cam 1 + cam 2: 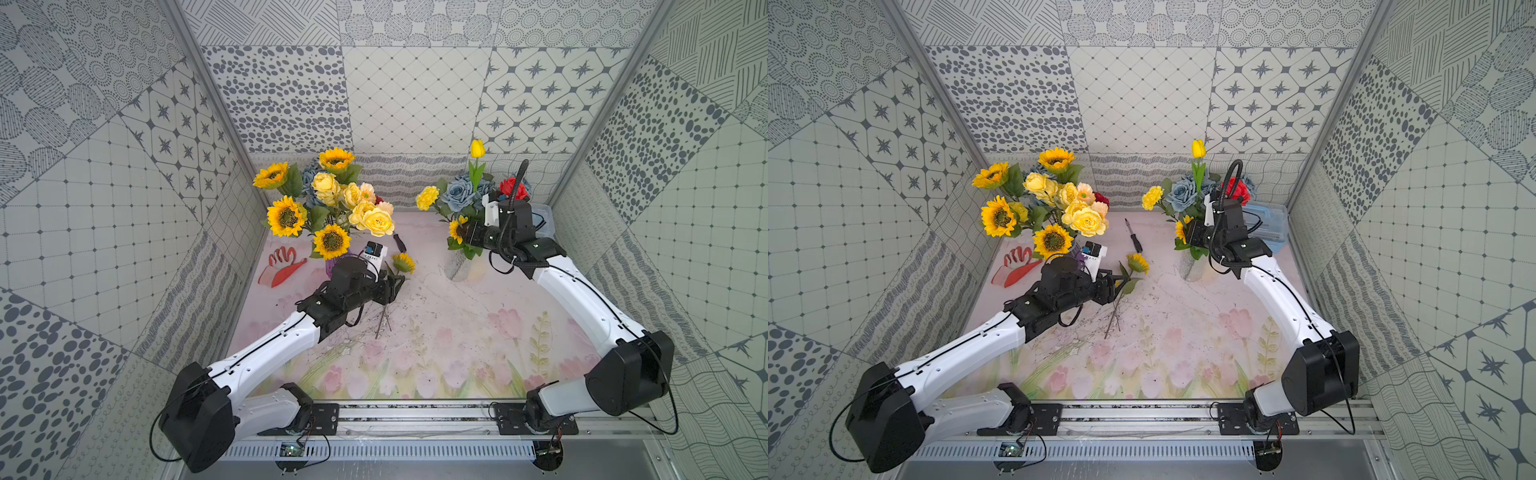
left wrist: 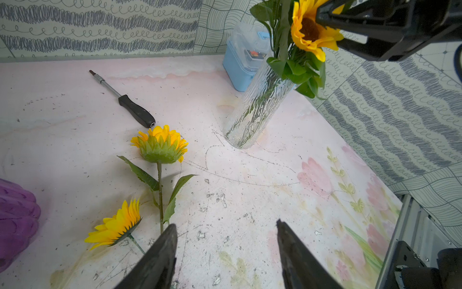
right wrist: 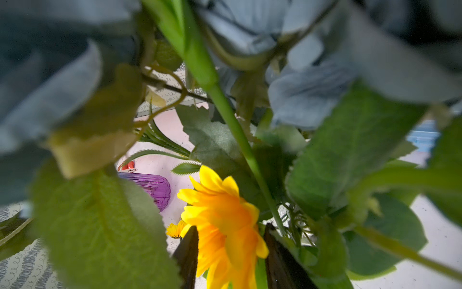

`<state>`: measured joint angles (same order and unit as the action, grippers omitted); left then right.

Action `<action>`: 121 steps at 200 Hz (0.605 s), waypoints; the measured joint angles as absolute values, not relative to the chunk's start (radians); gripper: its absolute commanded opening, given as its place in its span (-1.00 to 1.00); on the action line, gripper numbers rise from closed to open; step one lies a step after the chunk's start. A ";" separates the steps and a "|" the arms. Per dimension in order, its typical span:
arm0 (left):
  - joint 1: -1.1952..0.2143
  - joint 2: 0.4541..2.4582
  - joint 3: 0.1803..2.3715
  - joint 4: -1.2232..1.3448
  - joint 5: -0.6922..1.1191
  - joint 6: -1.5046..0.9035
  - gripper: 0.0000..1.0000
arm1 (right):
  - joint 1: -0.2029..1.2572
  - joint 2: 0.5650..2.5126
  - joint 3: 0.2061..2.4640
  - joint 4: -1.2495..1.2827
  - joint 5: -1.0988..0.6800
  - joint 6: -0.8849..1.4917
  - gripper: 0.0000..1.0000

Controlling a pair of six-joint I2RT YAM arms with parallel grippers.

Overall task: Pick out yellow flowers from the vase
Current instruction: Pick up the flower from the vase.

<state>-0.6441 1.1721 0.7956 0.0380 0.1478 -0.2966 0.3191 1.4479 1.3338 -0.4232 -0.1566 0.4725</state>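
Pink flowered counter [image 1: 436,316], scuffed. Well off from the clear vase [image 1: 457,266], on the left arm's side: sunflowers [image 1: 286,216] and pale yellow roses [image 1: 376,220] bunched in a purple vase [image 2: 15,215], mostly hidden behind the left arm in both top views. In the clear vase: yellow tulip [image 1: 477,148] tallest, yellow carnation [image 1: 427,198], grey-blue roses [image 1: 457,195], a red bloom [image 1: 1241,192] partly behind the right arm's cable. Behind the clear vase, a blue box [image 2: 240,65], partly covered by the right arm from above. Right pincer [image 3: 232,255] at the clear vase's mouth, fingers apart on either side of a small sunflower [image 3: 225,220]; clamped or merely flanking, impossible to tell among blurred leaves. Left pincer [image 2: 225,240] near the clear vase, fingers spread wide over bare counter. Just beside that pincer, toward the clear vase, a lying sunflower [image 2: 161,146]; a second lying sunflower [image 2: 117,225] hidden under the left arm in both top views. Farther back, a screwdriver [image 2: 136,111].
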 measured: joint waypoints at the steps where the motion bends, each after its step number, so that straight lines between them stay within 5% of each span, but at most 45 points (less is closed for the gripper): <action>1: -0.644 1.172 0.796 0.038 0.148 -0.297 0.29 | 0.319 1.448 1.334 -0.423 -0.157 0.472 0.01; 65: -0.644 1.179 0.804 0.039 0.157 -0.296 0.19 | 0.318 1.444 1.334 -0.423 -0.152 0.472 0.00; 121: -0.644 1.180 0.808 0.039 0.170 -0.296 -0.05 | 0.309 1.444 1.334 -0.429 -0.146 0.465 -0.43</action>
<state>-0.6441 1.1797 0.8078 0.0391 0.1699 -0.2958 0.3092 1.4437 1.3338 -0.4290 -0.1463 0.4652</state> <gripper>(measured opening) 0.497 0.322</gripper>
